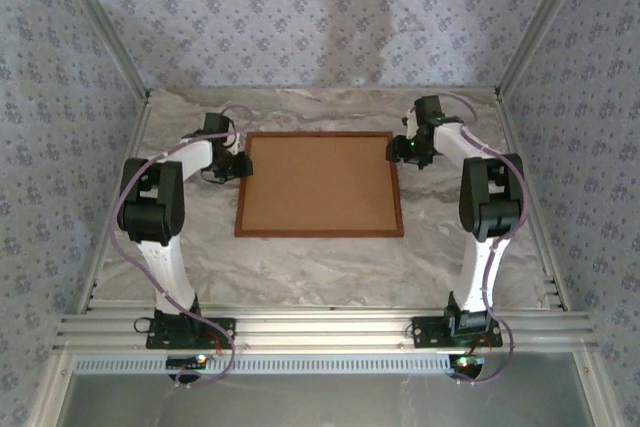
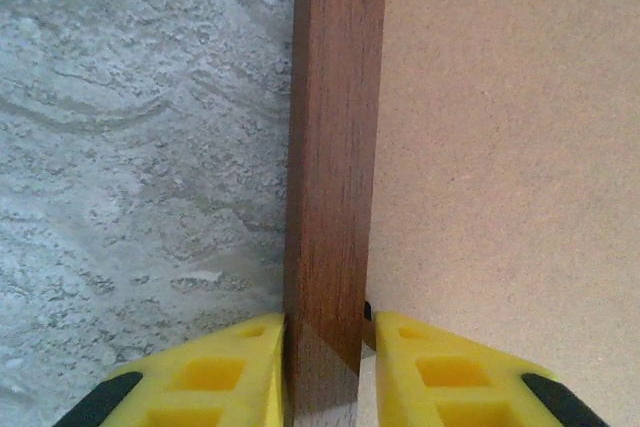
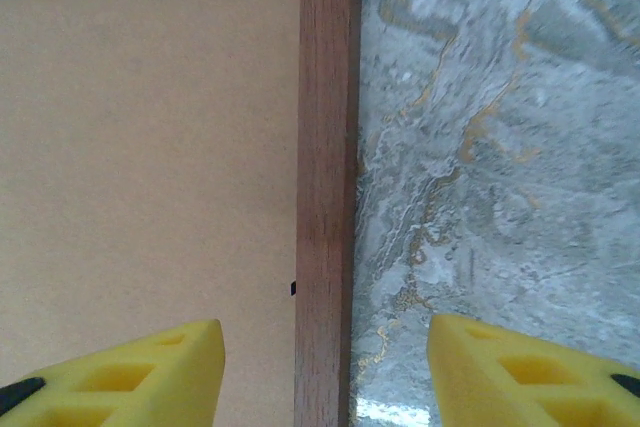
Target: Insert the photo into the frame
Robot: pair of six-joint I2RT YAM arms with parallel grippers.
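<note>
Straddling the frame (image 2: 335, 147), left claw (image 2: 327, 320) and right claw (image 3: 325, 324) appear cropped.

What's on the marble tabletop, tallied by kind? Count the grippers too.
thin reddish-brown wooden rectangular picture frame: 1
plain brown flat backing board, lying inside the frame: 1
yellow-fingered two-finger grippers: 2, the left gripper and the right gripper, each straddling a side rail of the frame
Total: 4

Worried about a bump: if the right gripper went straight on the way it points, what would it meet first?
Probably the frame: its side rail lies midway between the open fingers of the right gripper, though depth is unclear.
</note>
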